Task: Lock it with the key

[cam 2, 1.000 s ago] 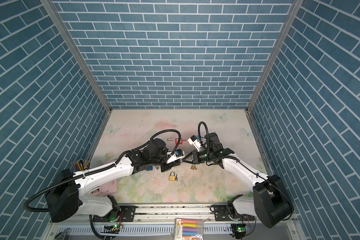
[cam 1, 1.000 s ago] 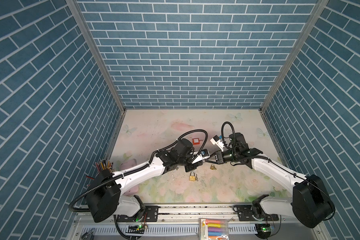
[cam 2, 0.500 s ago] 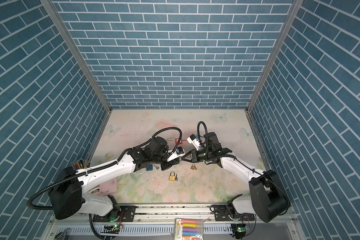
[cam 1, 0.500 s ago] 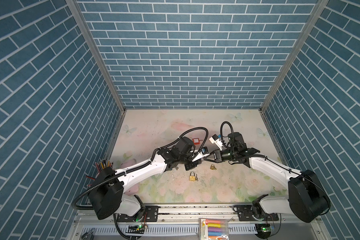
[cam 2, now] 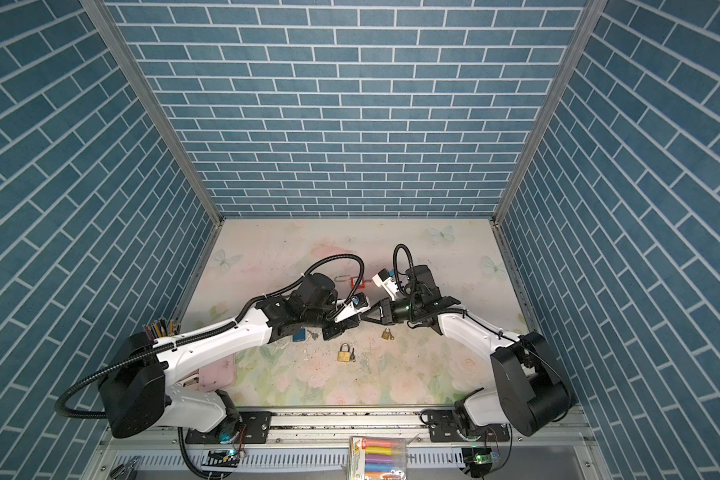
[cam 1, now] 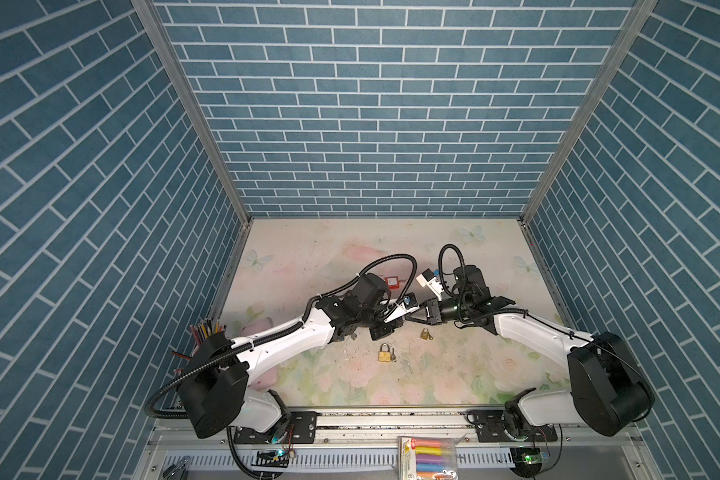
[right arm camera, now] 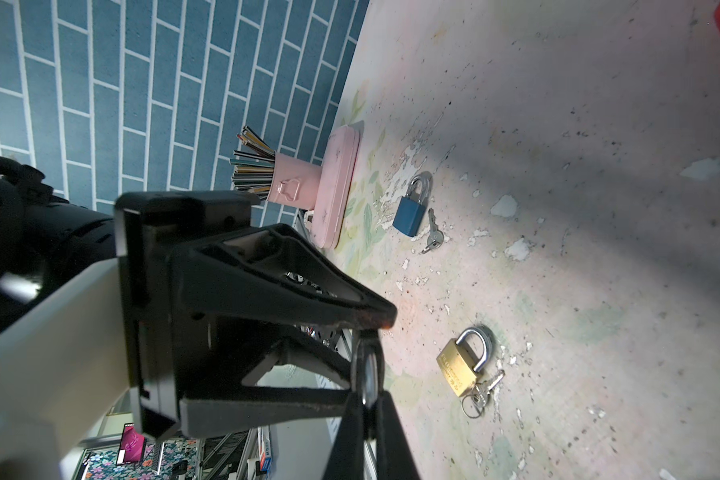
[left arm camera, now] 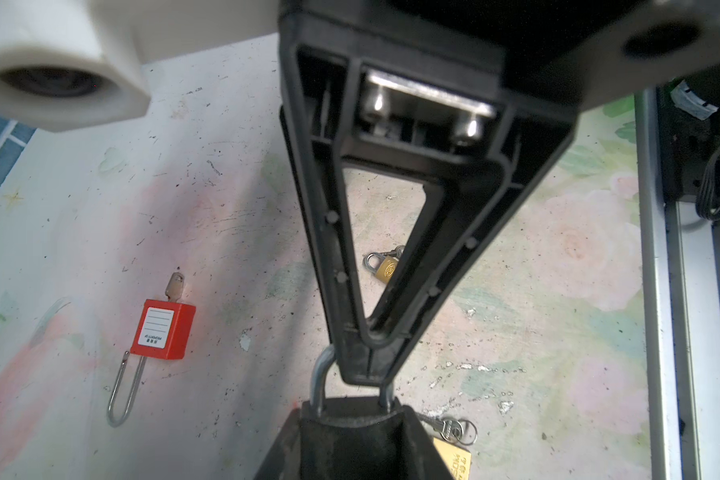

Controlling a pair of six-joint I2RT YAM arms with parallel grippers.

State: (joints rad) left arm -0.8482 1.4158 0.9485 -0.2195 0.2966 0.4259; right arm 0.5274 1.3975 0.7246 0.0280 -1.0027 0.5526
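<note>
From the front edge of the bench (cam 1: pixel 433 374) the 2 arms lean low and inward. In both top views the left arm (cam 1: pixel 292 336) stretches up to the right and the right arm (cam 1: pixel 533 332) up to the left. Their wrists are bent so that the pincers point at each other, tip against tip, above the middle of the bench. A brass padlock (cam 1: pixel 384 352) with keys lies on the bench just in front of this meeting point. A smaller brass padlock (cam 1: pixel 425 333) lies a little behind it to the right, and a blue padlock (cam 2: pixel 299 335) beside the left wrist. The left pincer (left arm camera: pixel 352 411) is closed part way on the body of the held padlock (left arm camera: pixel 320 386), which is clear of the bench with its shackle (left arm camera: pixel 386 398) turned toward the right arm. The right pincer (left arm camera: pixel 366 372) is pressed fully together, and its tip grips the arch of that shackle. I cannot tell where the key of this padlock is. Farther back a red padlock (left arm camera: pixel 163 328) lies flat with a key in its body.
</note>
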